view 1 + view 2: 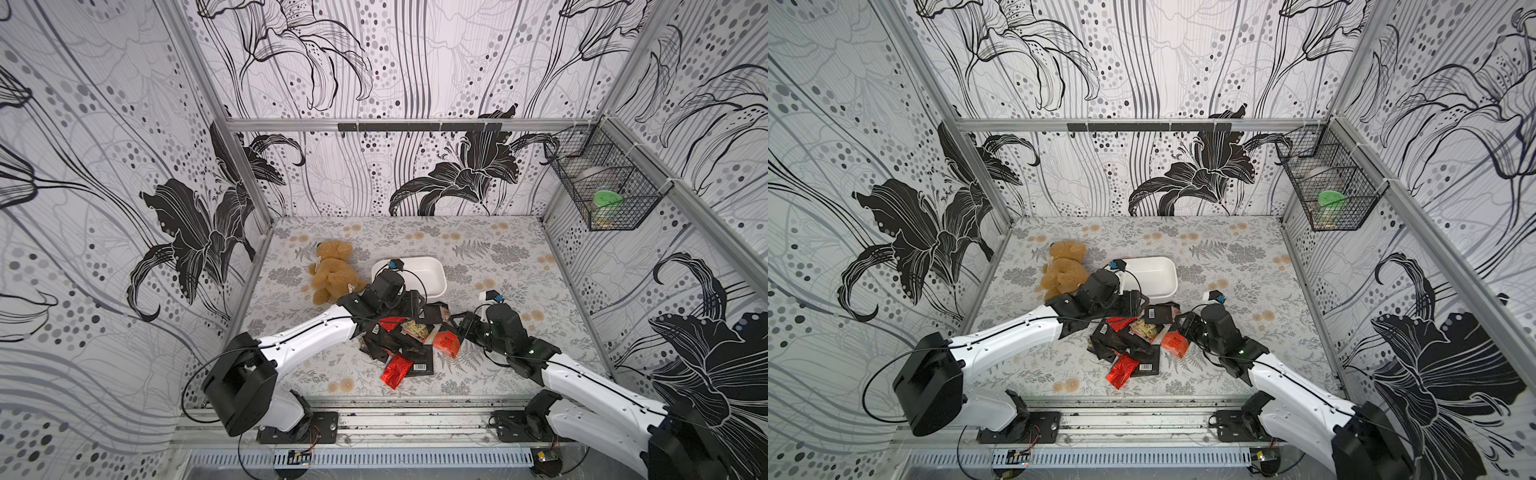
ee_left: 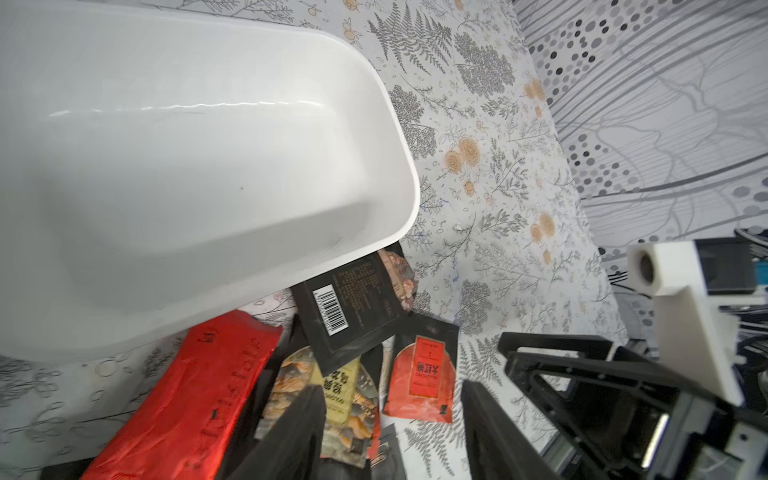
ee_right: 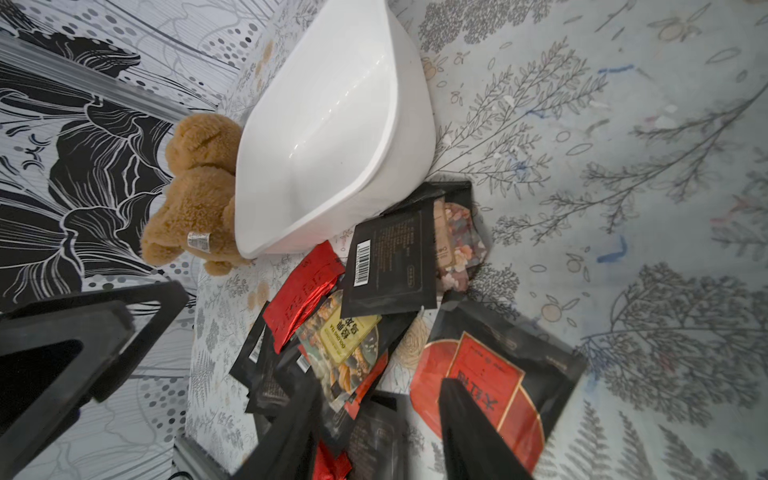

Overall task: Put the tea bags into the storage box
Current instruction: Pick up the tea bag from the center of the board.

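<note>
While the floral table (image 1: 498,249) fills the lower middle of both top views, the white box (image 1: 422,276) sits at its centre, the bear (image 1: 332,270) just left of it. The tea bags (image 1: 409,345) lie heaped on the table just below the box, and the left gripper (image 2: 392,386) and right gripper (image 3: 378,382) hang over the heap, each with jaws apart.

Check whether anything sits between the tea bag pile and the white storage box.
Nothing visible does. The storage box lies open and empty right at the far edge of the tea bags; the teddy bear sits beside it.
</note>
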Robot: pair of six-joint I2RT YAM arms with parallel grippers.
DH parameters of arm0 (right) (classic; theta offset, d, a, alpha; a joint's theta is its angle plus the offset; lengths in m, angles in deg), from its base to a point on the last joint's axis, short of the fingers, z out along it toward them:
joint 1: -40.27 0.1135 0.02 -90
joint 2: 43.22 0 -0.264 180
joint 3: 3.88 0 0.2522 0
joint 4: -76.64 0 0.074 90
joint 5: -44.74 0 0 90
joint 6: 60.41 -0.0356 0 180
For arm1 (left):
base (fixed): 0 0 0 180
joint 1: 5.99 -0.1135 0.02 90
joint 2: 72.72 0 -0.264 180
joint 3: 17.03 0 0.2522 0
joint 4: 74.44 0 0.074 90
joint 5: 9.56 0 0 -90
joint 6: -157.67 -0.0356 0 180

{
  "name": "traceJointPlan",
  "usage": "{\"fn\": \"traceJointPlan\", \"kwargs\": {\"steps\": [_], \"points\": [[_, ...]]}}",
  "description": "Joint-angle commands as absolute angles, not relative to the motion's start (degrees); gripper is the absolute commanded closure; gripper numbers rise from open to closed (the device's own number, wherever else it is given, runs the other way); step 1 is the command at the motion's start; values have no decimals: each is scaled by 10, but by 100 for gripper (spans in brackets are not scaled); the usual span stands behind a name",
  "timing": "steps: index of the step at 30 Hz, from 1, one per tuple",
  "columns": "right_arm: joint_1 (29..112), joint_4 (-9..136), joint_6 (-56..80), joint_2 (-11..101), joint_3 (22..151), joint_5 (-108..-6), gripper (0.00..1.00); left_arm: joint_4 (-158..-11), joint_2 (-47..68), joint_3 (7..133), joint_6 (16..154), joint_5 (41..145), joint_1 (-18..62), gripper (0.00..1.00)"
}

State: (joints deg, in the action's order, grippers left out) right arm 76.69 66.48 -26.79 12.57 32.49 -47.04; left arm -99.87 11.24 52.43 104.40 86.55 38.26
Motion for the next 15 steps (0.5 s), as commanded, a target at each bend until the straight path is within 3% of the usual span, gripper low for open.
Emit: {"fn": "traceJointPlan", "kwargs": {"steps": [1, 5, 15], "points": [[770, 723, -293, 165, 324, -448, 51, -962, 155, 547, 1067, 834, 396, 52], [770, 735, -291, 228, 351, -455, 53, -970, 216, 589, 1081, 855, 402, 63], [769, 754, -266, 346, 424, -465, 57, -958, 260, 599, 1063, 829, 405, 66]]}}
